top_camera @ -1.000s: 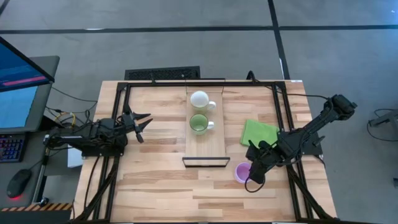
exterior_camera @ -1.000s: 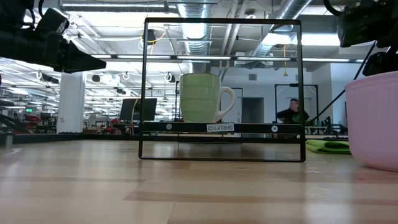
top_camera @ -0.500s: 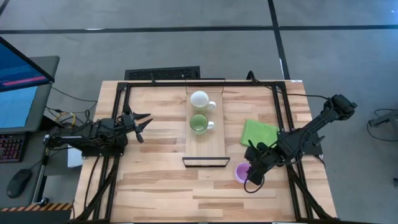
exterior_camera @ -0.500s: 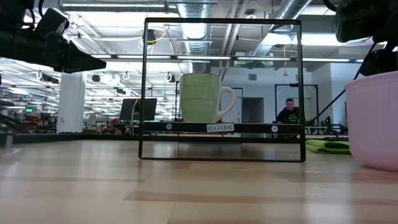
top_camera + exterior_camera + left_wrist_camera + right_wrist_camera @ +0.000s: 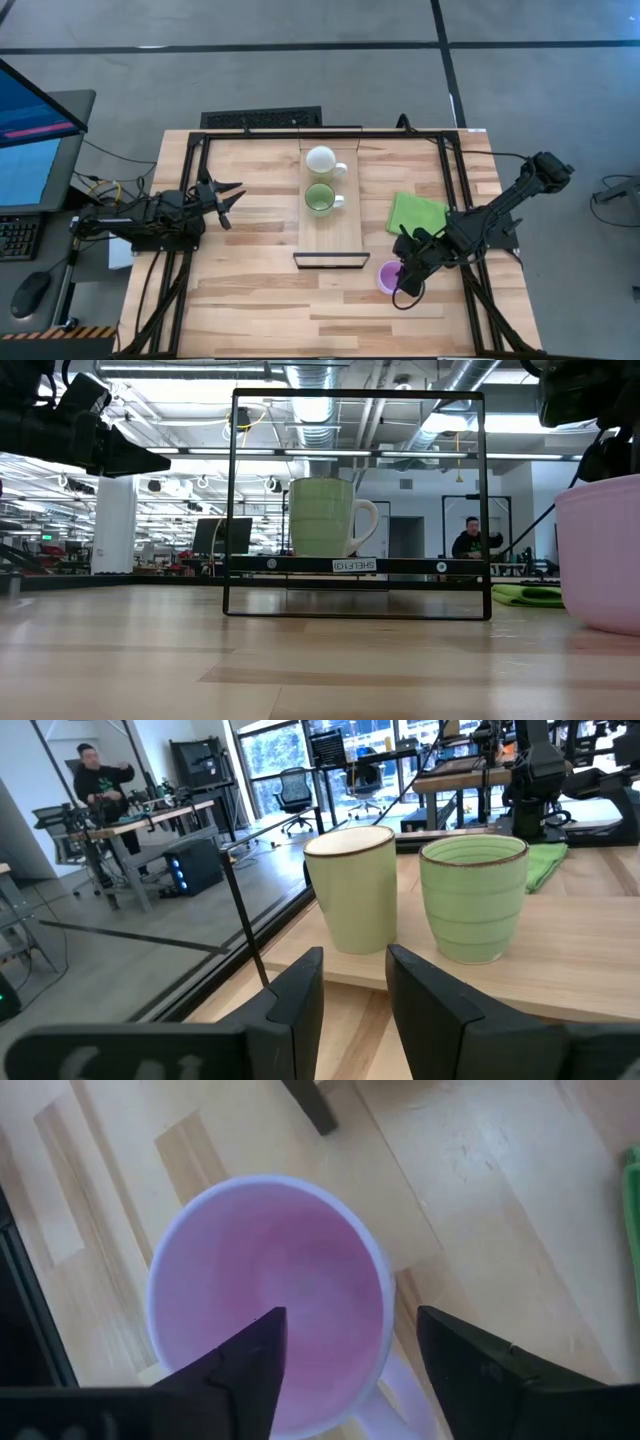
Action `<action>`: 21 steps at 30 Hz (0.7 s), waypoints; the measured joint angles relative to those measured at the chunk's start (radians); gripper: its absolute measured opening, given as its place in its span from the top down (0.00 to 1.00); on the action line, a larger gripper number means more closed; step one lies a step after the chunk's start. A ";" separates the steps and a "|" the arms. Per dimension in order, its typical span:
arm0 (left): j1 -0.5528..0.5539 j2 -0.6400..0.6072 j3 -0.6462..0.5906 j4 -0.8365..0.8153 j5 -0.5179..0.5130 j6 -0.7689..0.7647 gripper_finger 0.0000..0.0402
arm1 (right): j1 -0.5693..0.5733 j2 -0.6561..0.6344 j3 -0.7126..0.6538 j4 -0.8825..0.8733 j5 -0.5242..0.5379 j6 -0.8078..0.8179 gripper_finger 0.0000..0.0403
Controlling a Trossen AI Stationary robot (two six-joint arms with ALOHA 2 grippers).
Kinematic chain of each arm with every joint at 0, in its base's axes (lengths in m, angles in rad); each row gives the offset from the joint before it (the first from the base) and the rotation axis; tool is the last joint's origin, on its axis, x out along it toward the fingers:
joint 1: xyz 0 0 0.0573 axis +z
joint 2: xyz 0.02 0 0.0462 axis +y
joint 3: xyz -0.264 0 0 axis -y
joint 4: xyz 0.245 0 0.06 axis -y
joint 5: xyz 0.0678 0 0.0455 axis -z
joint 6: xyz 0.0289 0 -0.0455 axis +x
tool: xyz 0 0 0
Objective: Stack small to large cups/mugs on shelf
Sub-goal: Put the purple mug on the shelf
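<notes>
The light purple mug stands upright on the tabletop, right of the shelf's near end. My right gripper hangs open over it, pointing down: one finger is above the mug's hollow, the other outside the wall on the handle side. I see no touch. The white mug and the green mug stand upright on the pale wood shelf. My left gripper waits open, left of the shelf.
A flat green cloth lies right of the shelf, just beyond my right gripper. The shelf's dark lip faces the near edge. A dark frame rings the table. A person sits in the room beyond.
</notes>
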 joint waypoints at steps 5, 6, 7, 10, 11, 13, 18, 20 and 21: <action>0.000 0.000 0.000 0.000 0.000 0.000 0.74 | 0.000 0.000 0.000 0.000 0.000 -0.008 0.53; 0.000 0.000 0.000 0.000 0.000 0.000 0.74 | 0.000 0.000 0.000 0.000 0.000 -0.008 0.55; 0.000 0.000 0.000 0.000 0.000 0.000 0.74 | 0.000 0.000 0.000 0.000 0.000 -0.008 0.58; 0.000 0.000 0.000 0.000 0.000 0.000 0.74 | 0.000 0.000 0.000 0.000 0.000 -0.008 0.65; 0.000 0.000 0.000 0.000 0.000 0.000 0.74 | 0.000 0.000 0.000 0.000 0.000 -0.008 0.67; 0.000 0.000 0.000 0.000 0.000 0.000 0.74 | 0.000 0.000 0.000 0.000 0.000 -0.008 0.71; 0.000 0.000 0.000 0.000 0.000 0.000 0.74 | 0.000 0.000 0.000 0.000 0.000 -0.008 0.78; 0.000 0.000 0.000 0.000 0.000 0.000 0.74 | 0.000 0.000 0.000 0.000 0.000 -0.008 0.79; 0.000 0.000 0.000 0.000 0.000 0.000 0.74 | 0.000 0.000 0.000 0.000 0.000 -0.008 0.80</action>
